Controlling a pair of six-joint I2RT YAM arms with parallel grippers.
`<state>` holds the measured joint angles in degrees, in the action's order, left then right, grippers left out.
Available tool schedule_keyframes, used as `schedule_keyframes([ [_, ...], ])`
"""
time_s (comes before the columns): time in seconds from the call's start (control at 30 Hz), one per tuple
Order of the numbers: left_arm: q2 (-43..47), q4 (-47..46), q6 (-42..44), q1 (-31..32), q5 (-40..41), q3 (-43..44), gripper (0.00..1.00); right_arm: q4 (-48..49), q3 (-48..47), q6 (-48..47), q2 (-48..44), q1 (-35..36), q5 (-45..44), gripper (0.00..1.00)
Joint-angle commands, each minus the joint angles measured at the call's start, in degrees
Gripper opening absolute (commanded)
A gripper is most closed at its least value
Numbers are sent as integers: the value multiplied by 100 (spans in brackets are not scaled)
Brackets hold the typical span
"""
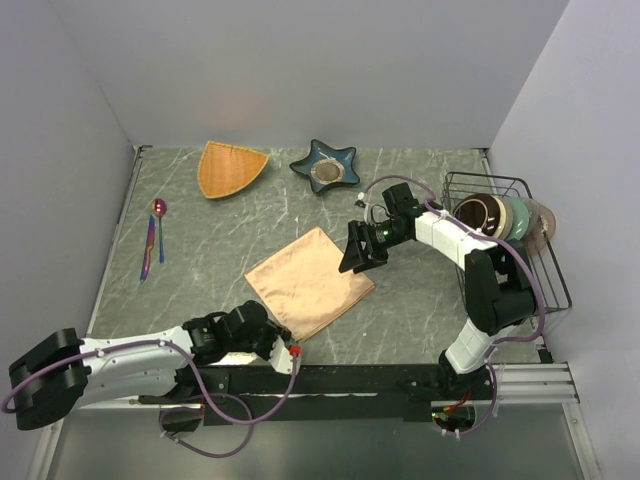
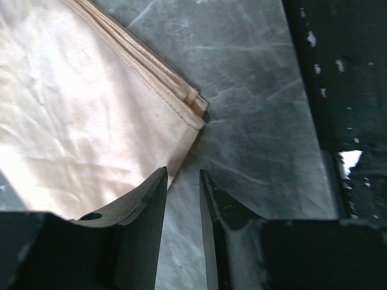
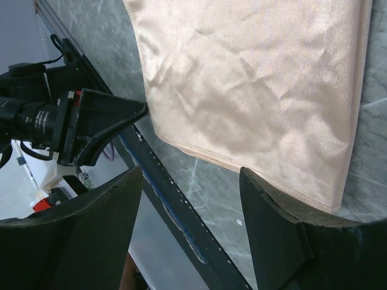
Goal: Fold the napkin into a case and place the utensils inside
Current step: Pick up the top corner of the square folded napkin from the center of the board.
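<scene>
Item one, napkin (image 1: 310, 282): peach-orange satin, folded into a flat square of several layers and set corner-on in the middle of the grey marbled table (image 1: 420, 300). Its stacked edges show just ahead of the left gripper (image 2: 182, 172). Left gripper: low at the napkin's near corner, jaws drawn to a narrow slit with only bare tabletop visible in the gap. The cloth's edge runs down to the tip of the left-hand finger (image 2: 151, 196), and contact there cannot be made out from this angle. Right gripper (image 3: 190, 172): above the napkin's right-hand side, jaws wide and holding nothing. The creased cloth lies ahead of and between the two fingers, its hemmed edge crossing just in front of the tips. Item two, utensils (image 1: 155, 235): a round-bowled spoon and a second slim piece, both iridescent purple-pink. They lie side by side near the table's left edge, well apart from either pair of jaws. Other stock: orange fan-shaped dish (image 1: 230, 167) and blue star-shaped dish (image 1: 325, 167) along the far side beyond both grippers; wire basket (image 1: 556, 268) holding bowls (image 1: 500, 215), beside the right arm.
</scene>
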<state>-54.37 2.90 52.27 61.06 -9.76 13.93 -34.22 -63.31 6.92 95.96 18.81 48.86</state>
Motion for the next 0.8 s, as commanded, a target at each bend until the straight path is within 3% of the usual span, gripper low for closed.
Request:
schedule_keyframes([
  [0.0,-196,-764,318,125,326,-251,35,-85,-155,-103,1,-35,-70,73],
  [0.17,-276,-773,381,143,238,-268,35,-111,-182,-77,28,-88,-26,73],
  [0.3,-250,-633,214,143,89,-137,29,-138,-226,-94,63,-97,-61,74],
  [0.4,-206,-518,-67,143,27,21,20,-112,-200,-77,89,-105,-96,74],
  [0.53,-153,-369,-384,143,0,267,1,-103,-199,-59,89,-105,-61,75],
  [0.77,-74,-307,-595,38,-157,479,1,-120,-217,-50,98,-97,-35,75],
])
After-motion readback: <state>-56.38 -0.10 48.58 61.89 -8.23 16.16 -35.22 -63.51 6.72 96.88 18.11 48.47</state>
